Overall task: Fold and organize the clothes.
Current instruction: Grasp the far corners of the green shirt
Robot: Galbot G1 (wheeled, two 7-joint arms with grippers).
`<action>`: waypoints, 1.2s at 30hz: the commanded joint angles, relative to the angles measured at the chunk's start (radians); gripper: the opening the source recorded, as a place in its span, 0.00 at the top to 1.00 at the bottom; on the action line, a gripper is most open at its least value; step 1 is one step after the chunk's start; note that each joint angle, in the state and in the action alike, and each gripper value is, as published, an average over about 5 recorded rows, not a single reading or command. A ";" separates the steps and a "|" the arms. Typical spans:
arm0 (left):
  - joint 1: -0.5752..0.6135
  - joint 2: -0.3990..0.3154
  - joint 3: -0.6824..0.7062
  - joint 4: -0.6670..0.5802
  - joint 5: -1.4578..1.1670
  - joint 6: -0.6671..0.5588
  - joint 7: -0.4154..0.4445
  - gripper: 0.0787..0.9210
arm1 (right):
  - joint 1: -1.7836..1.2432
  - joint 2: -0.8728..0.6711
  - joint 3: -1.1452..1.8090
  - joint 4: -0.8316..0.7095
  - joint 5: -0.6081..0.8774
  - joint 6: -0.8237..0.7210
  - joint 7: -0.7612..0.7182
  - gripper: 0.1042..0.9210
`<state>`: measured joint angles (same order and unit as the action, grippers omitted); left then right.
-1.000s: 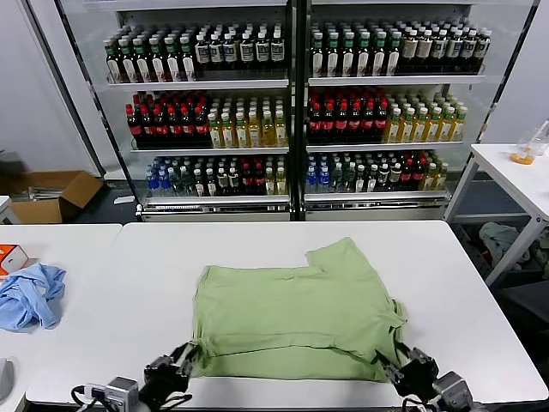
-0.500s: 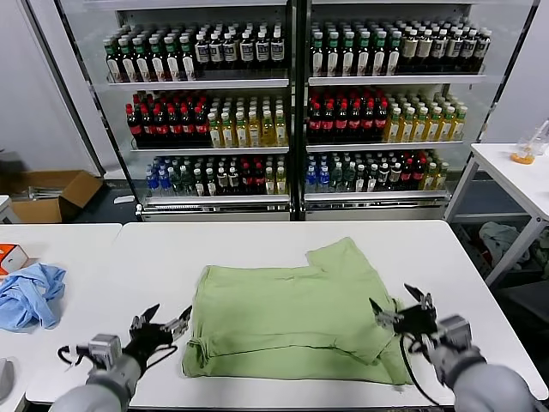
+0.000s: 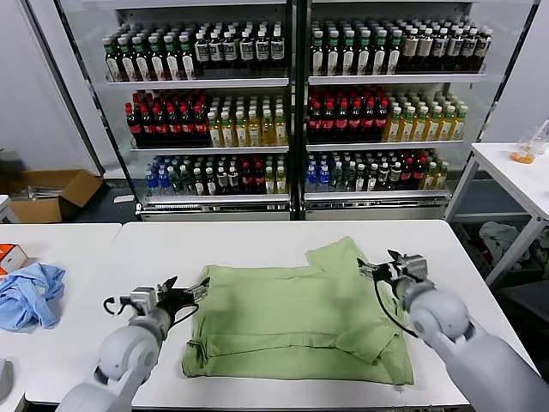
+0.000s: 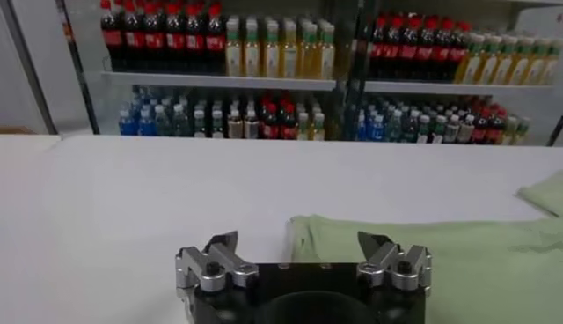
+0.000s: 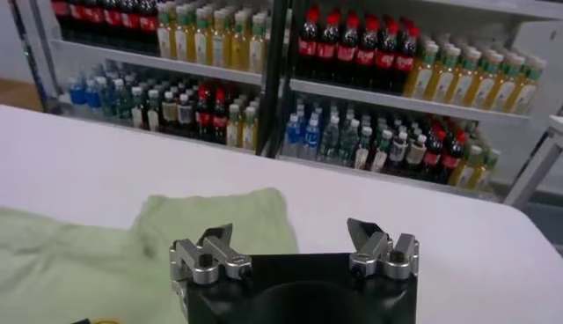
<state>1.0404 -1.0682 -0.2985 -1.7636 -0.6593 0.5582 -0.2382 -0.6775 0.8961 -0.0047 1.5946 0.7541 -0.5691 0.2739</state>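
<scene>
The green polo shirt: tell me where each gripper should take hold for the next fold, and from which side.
A judgement: the polo shirt lies flat, already folded once. Take its two far corners, the left gripper from the shirt's left edge and the right gripper from beside the sleeve. Both are open, level with those edges, so pinching low from outside seems easiest.

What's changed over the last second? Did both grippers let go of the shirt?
Yes. The left gripper and right gripper released the near hem of the green polo shirt and moved away from the robot along its sides, fingers now open and empty. The hem dropped flat, with the near left corner slightly rumpled. The blue cloth and white table are unchanged.
</scene>
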 commanded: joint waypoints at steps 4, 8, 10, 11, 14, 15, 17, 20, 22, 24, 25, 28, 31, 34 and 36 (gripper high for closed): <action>-0.171 -0.032 0.108 0.221 0.021 0.007 -0.015 0.12 | 0.207 0.158 -0.117 -0.310 -0.028 -0.008 -0.030 0.12; -0.177 -0.039 0.111 0.231 0.014 -0.001 -0.011 0.12 | 0.222 0.192 -0.124 -0.356 -0.032 -0.008 -0.047 0.12; -0.182 -0.043 0.112 0.242 0.011 -0.003 -0.011 0.12 | 0.229 0.206 -0.128 -0.378 -0.031 -0.008 -0.059 0.12; -0.184 -0.044 0.113 0.245 0.010 -0.005 -0.010 0.12 | 0.232 0.213 -0.130 -0.387 -0.030 -0.008 -0.064 0.12; -0.185 -0.045 0.116 0.250 0.011 -0.013 -0.002 0.12 | 0.233 0.225 -0.130 -0.400 -0.020 -0.008 -0.072 0.12; -0.184 -0.044 0.117 0.250 0.012 -0.016 0.002 0.12 | 0.231 0.228 -0.130 -0.405 -0.015 -0.009 -0.072 0.12; -0.179 -0.042 0.118 0.248 0.013 -0.020 0.009 0.12 | 0.228 0.232 -0.133 -0.417 0.001 -0.009 -0.070 0.13; -0.170 -0.036 0.121 0.242 0.013 -0.027 0.016 0.13 | 0.220 0.232 -0.141 -0.427 0.024 -0.011 -0.070 0.18; -0.160 -0.031 0.125 0.236 0.013 -0.031 0.020 0.19 | 0.214 0.232 -0.145 -0.425 0.033 -0.011 -0.070 0.24; -0.150 -0.027 0.127 0.229 0.011 -0.033 0.024 0.27 | 0.208 0.231 -0.146 -0.421 0.041 -0.011 -0.069 0.30; -0.144 -0.025 0.126 0.226 0.009 -0.034 0.027 0.32 | 0.204 0.231 -0.147 -0.418 0.044 -0.011 -0.069 0.34; -0.135 -0.025 0.122 0.218 -0.005 -0.039 0.035 0.42 | 0.194 0.227 -0.147 -0.404 0.054 -0.011 -0.069 0.44; -0.129 -0.025 0.120 0.212 -0.022 -0.046 0.046 0.52 | 0.187 0.224 -0.146 -0.391 0.064 -0.011 -0.070 0.55; -0.125 -0.024 0.117 0.206 -0.039 -0.056 0.059 0.63 | 0.181 0.219 -0.142 -0.376 0.073 -0.011 -0.073 0.65; -0.122 -0.024 0.112 0.200 -0.051 -0.065 0.068 0.69 | 0.174 0.213 -0.138 -0.359 0.079 -0.010 -0.074 0.72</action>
<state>0.9101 -1.0933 -0.1855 -1.5594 -0.6748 0.5078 -0.1940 -0.4992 1.1003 -0.1336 1.2312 0.8096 -0.5738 0.2036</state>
